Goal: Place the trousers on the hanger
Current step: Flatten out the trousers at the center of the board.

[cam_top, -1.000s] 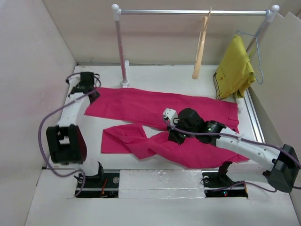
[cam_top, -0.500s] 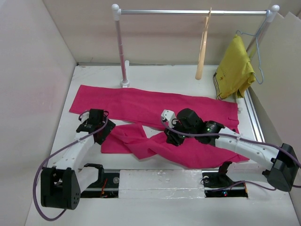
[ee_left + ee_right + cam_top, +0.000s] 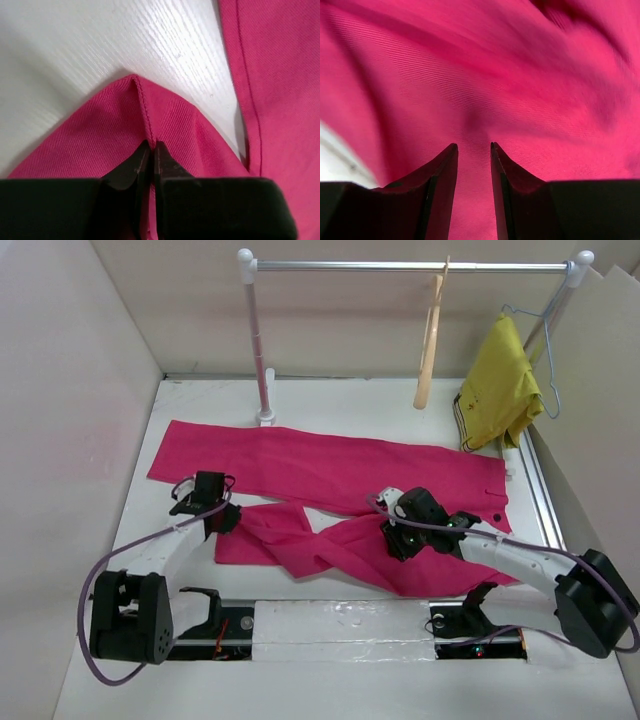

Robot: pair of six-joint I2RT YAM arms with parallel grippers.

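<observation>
White table (image 3: 340, 405) (beige walls (image 3: 60, 390) around) under sprawled magenta trousers (image 3: 330, 465).

Matt twill-weave cloth trousers (image 3: 200, 130), pale smooth wooden hanger (image 3: 431, 340), shiny metal rail (image 3: 350, 266), grained white tabletop (image 3: 100, 40)

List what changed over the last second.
The left gripper left the far leg's end, swung near to the other leg's cuff and shut on the hem of the trousers. The right gripper slid right, slightly open over cloth. The hanger and yellow garment are unchanged.
</observation>
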